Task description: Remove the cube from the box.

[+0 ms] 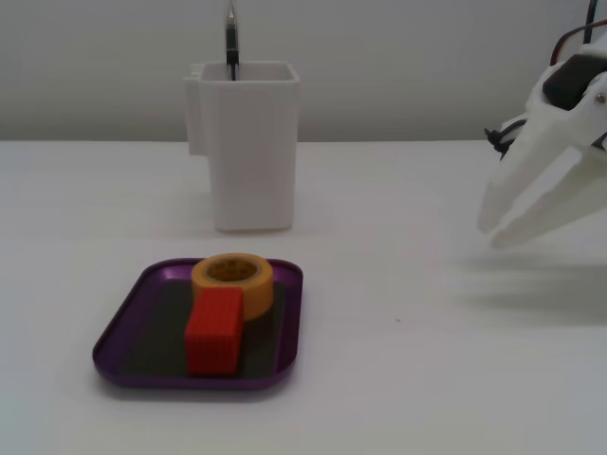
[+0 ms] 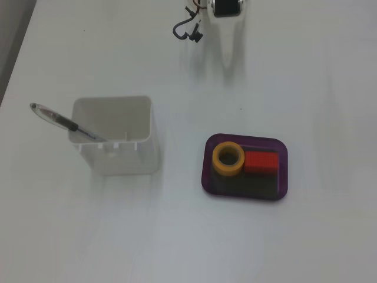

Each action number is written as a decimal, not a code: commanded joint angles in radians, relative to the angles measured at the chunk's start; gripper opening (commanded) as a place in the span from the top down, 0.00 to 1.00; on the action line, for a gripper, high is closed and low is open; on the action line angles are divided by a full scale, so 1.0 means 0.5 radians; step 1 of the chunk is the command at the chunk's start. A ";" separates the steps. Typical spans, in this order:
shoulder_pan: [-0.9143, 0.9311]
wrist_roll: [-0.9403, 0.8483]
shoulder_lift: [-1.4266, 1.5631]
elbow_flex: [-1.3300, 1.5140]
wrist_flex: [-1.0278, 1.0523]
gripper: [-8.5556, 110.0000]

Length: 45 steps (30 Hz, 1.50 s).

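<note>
STATE: cube (image 1: 214,331) sits inside box (image 1: 123,334), touching tape roll (image 1: 233,282) at its 12 o'clock in a fixed view | GRIPPER: gripper (image 1: 495,230) at 3 o'clock, well apart – fingers closed, empty | NEXT: approach – tape roll crowds one cube face.

Red cube (image 1: 214,331) inside purple box (image 1: 121,327)

In a fixed view the cube (image 1: 214,331) sits in the box (image 1: 121,335) — touching the tape roll (image 1: 232,280) — gripper (image 1: 493,227) well apart.
</note>
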 commanded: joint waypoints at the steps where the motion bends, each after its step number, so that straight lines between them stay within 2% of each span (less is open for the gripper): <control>1: 0.006 -0.009 0.178 0.031 -0.015 0.92; 19: 0.009 -0.009 0.178 -0.009 -0.025 0.92; 30: -0.025 0.012 0.089 -0.641 -0.089 0.91; 35: -0.141 0.018 -0.430 -0.908 -0.144 0.87; 45: -0.390 0.285 -2.046 -2.019 -0.114 0.80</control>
